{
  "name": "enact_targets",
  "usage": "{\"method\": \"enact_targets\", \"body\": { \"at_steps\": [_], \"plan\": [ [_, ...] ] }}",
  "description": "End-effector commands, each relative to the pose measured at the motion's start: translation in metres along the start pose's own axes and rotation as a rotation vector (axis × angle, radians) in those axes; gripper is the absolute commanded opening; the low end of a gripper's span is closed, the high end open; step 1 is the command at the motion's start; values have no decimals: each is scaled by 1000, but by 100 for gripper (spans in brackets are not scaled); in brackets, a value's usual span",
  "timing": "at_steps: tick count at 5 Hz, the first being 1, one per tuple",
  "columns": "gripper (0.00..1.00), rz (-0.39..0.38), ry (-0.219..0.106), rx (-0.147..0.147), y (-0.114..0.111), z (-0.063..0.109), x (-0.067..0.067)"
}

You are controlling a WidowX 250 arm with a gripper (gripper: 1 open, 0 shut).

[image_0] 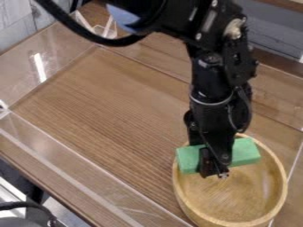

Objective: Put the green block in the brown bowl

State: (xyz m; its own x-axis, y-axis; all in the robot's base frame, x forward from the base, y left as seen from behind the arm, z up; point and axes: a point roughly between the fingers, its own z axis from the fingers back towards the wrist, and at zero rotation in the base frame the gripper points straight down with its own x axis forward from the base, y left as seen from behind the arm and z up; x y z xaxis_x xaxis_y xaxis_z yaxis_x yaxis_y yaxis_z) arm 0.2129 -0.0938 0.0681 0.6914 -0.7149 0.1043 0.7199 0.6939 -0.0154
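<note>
The green block (243,152) is a bright green bar held crosswise in my gripper (213,167), which points straight down and is shut on it. Its ends stick out left and right of the black fingers. The block hangs just over the far rim of the brown bowl (263,202), a wide shallow wooden bowl at the lower right of the table. The fingertips reach down inside the bowl's opening, above its floor. Part of the bowl's far rim is hidden behind the gripper.
The wooden table top (106,97) is enclosed by low clear plastic walls (53,164). A small clear stand (97,32) sits at the far left corner. The black arm (219,71) rises above the bowl.
</note>
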Motion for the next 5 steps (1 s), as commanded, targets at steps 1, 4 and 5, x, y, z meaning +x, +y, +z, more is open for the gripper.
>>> {"method": "enact_targets", "body": {
  "at_steps": [1,4,5],
  "plan": [
    [0,-10,-52,13,-2,8,5],
    [100,-33,-61,6,-8,-9,7],
    [100,-37,-60,3,-9,-19,9]
  ]
}}
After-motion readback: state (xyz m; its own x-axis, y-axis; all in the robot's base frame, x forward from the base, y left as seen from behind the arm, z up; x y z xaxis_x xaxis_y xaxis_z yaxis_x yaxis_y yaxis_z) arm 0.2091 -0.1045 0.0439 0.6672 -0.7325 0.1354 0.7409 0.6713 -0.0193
